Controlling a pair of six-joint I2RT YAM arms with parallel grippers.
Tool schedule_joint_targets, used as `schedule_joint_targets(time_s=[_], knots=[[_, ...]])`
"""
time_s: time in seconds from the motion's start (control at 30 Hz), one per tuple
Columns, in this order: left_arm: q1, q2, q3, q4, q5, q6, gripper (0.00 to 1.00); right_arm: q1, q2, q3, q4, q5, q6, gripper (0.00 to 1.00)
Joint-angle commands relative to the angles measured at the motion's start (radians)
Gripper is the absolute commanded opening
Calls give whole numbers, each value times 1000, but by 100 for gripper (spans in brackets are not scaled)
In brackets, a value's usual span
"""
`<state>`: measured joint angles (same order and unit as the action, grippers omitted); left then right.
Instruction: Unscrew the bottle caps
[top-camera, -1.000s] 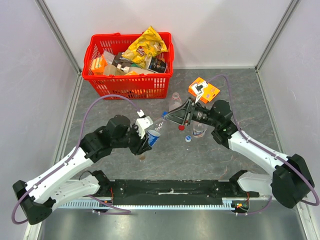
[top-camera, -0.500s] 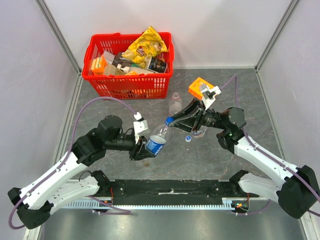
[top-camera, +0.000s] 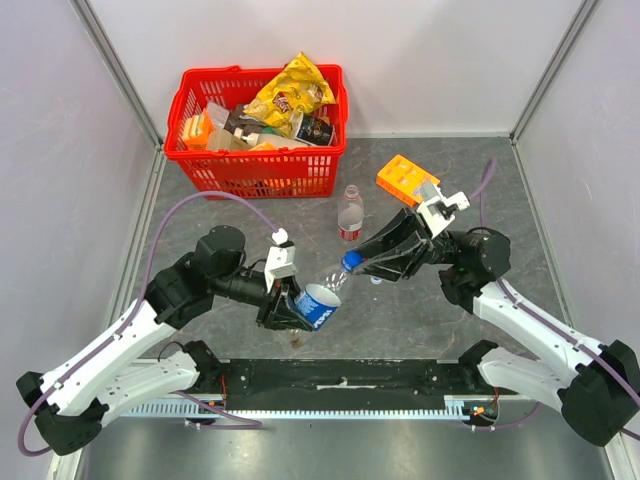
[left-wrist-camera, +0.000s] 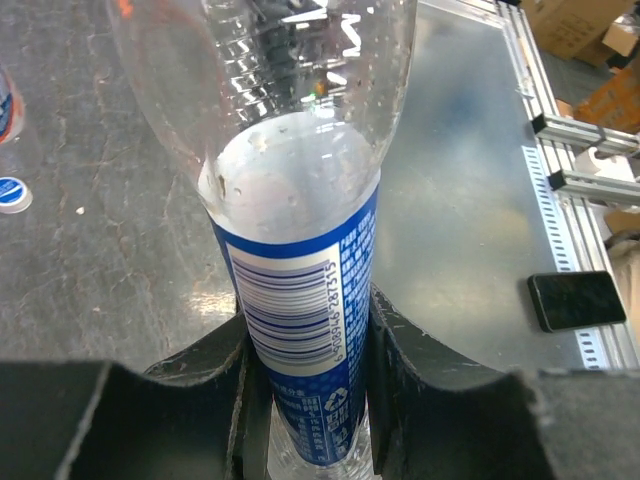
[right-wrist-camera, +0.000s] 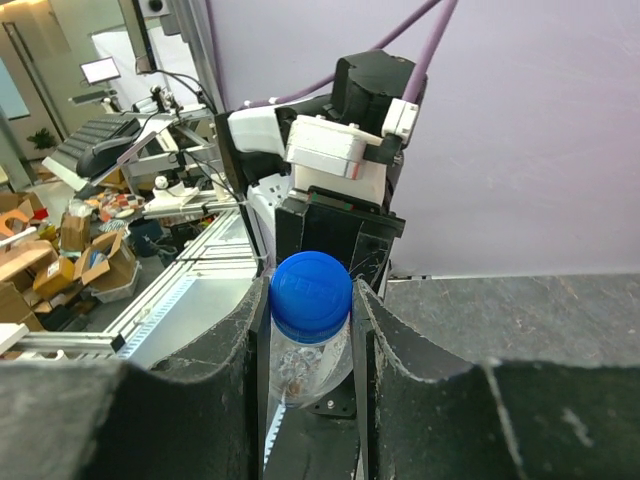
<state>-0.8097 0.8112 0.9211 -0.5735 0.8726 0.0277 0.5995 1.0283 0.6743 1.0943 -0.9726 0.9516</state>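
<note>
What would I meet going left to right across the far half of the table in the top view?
Red basket → upright red-labelled bottle → orange box.

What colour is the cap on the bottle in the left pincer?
Blue: the cap on the bottle shows best in the right wrist view.

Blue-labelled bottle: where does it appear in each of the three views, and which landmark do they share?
Top external: the blue-labelled bottle lies tilted in the centre, between both arms.
Left wrist: it fills the middle; its cap is out of frame.
Right wrist: only its neck and blue cap show, inside the right gripper.
Shared landmark: the left gripper, holding the bottle's lower end.
</note>
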Motion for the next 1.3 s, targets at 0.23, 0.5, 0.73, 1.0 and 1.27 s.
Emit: schedule_joint_targets(time_s=[0.23, 0.5, 0.73, 1.0, 1.27], knots=[[-13, -17, 36, 60, 171, 15, 18, -7, -48, -22, 95, -18, -16, 3], [-11, -38, 27, 31, 30, 29, 15, -9, -34, -15, 52, 8, -4, 51], [-13, -58, 6, -20, -95, 55, 15, -9, -40, 11, -59, 48, -34, 98], [-13, -55, -34, -26, -148, 74, 14, -9, -66, 60, -367, 112, -200, 98], [-13, -61, -61, -20, -222, 72, 13, -9, -65, 73, -478, 166, -258, 98]])
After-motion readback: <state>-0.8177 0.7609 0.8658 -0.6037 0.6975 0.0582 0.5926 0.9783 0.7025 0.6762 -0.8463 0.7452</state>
